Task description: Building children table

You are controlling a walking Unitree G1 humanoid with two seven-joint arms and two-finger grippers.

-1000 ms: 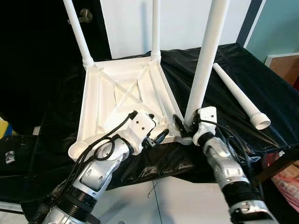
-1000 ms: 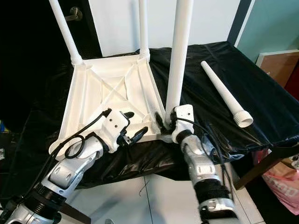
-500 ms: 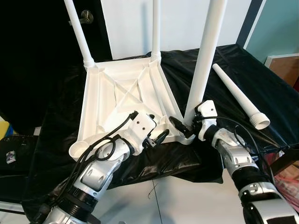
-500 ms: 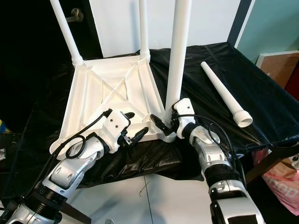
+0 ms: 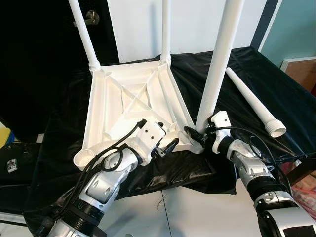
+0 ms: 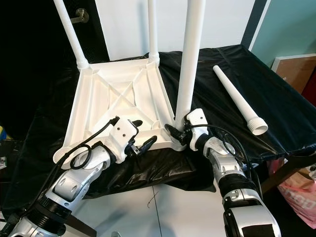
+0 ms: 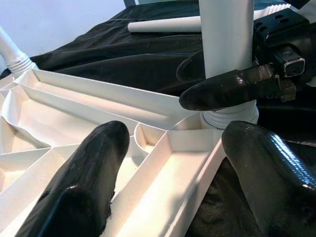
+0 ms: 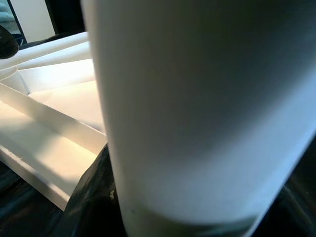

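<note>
The white tabletop [image 5: 128, 98] lies upside down on a black cloth. Three white legs stand up from its corners: back left [image 5: 84, 34], back right [image 5: 165, 29] and near right [image 5: 217, 59]. My right gripper [image 5: 195, 136] is shut around the base of the near right leg, its fingers [image 7: 227, 89] on either side of the tube [image 8: 197, 98]. At the tabletop's near rim my left gripper [image 5: 165, 143] is open, with one finger [image 7: 84, 182] over the ribbed inside and the other finger [image 7: 266, 173] outside the rim. A loose fourth leg [image 5: 252, 101] lies on the cloth to the right.
The cloth-covered surface [image 5: 276, 79] ends just before my arms, with white floor [image 5: 177, 217] below. A dark door with a handle [image 5: 91, 17] is at the back left. A wooden box [image 5: 301, 71] and a pink bag [image 6: 296, 192] are on the right.
My right forearm has swung outward to the right while its gripper stayed at the base of the near right leg. The left gripper has hardly moved.
</note>
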